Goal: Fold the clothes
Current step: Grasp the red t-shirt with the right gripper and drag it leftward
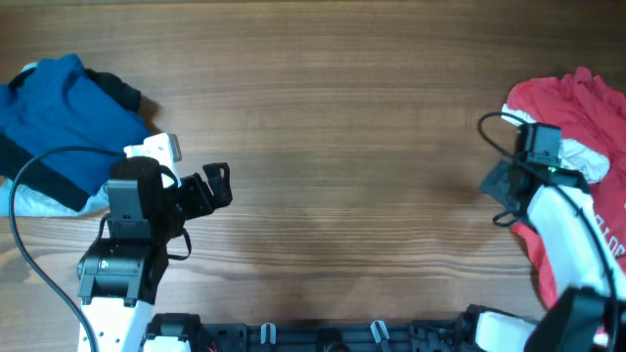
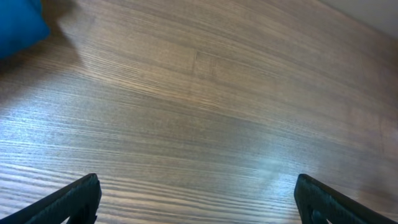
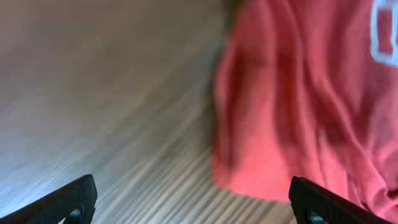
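Observation:
The red T-shirt point(image 1: 587, 108) lies crumpled at the right edge of the table, with white lettering showing near its lower part. In the right wrist view point(image 3: 298, 106) it fills the upper right, its edge on the wood. My right gripper point(image 1: 501, 186) point(image 3: 193, 202) is open and empty, hovering just left of the shirt's edge. My left gripper point(image 1: 217, 186) point(image 2: 196, 199) is open and empty over bare wood, left of the table's middle.
A blue garment point(image 1: 59, 122) with dark parts lies at the far left, its corner in the left wrist view point(image 2: 18, 25). A white cloth point(image 1: 156, 149) peeks out beside it. Black cables run to both arms. The wooden table point(image 1: 342, 147) spans between.

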Available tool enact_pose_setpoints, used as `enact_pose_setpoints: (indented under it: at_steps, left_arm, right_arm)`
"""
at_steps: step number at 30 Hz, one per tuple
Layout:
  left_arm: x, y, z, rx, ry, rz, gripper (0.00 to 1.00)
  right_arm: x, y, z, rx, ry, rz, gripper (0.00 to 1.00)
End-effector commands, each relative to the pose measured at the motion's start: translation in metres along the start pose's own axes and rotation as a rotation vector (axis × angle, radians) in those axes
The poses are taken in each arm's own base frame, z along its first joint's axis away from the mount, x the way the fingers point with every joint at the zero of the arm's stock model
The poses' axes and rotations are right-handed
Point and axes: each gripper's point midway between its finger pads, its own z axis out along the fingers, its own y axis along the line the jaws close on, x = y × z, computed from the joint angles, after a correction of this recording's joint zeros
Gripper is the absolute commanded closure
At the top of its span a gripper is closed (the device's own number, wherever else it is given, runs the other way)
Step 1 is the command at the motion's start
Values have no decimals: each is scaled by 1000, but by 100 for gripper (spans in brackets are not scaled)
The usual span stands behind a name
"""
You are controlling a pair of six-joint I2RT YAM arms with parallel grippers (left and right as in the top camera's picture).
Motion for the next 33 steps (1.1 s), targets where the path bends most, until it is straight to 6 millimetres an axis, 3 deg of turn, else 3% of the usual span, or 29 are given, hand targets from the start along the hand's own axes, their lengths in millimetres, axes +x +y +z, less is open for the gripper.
enact_pose_setpoints:
  at_steps: [1,3,4,5,7,8,12,14,16,17,18,19,20,21,22,23,25,27,30,33]
  left_arm:
    - [-6,-7,-4,29,-13,0,0]
    - [-6,-7,-4,29,-13,0,0]
    - [-6,-7,-4,29,-13,0,0]
    - [-6,-7,-4,29,-13,0,0]
    - [-6,-7,-4,29,-13,0,0]
    - [-6,-7,-4,29,-13,0,0]
    - [-7,-8,-4,31,-18,1,0]
    - [-8,-8,-4,32,-21,2,0]
    - [-8,-8,-4,32,-21,2,0]
    - [-8,-8,-4,32,-21,2,0]
    - [-8,-8,-4,32,-21,2,0]
    - [-8,-8,-4,32,-21,2,0]
    - [-8,-8,-4,32,-21,2,0]
    - [-8,-8,-4,32,-21,2,0]
    - [-8,-8,-4,32,-21,2,0]
    - [-8,-8,-4,32,-21,2,0]
    - [-8,-8,-4,32,-21,1,0]
    - [-8,-8,-4,32,-21,1,0]
    - [-8,-8,-4,32,-21,1,0]
    - [-8,-8,-4,32,-21,1,0]
  right_arm:
    - [18,-33,37,132,119,41,1]
    - [24,-43,52,164,168,68,3]
    - [25,-46,57,174,184,79,12]
    - [28,-50,61,181,203,92,28]
    - [31,-53,65,172,227,116,80]
    - [31,-53,65,166,231,120,96]
    - [26,-25,56,-11,253,53,96]
    - [-5,-5,21,-171,172,9,96]
    - [-44,18,-36,-377,17,-60,96]
    - [-66,30,-79,-507,-98,-106,96]
    - [-83,45,-135,-682,-235,-192,96]
    - [-87,58,-185,-830,-345,-288,96]
    - [-73,76,-259,-1043,-491,-477,96]
    - [-53,86,-298,-1165,-555,-604,96]
    - [-21,97,-329,-1267,-582,-730,96]
    - [12,109,-342,-1330,-545,-829,96]
    - [59,134,-343,-1389,-410,-927,95]
    - [78,165,-322,-1306,-308,-941,95]
    - [109,221,-308,-1330,-248,-1062,95]
    - [136,310,-290,-1406,-213,-1030,96]
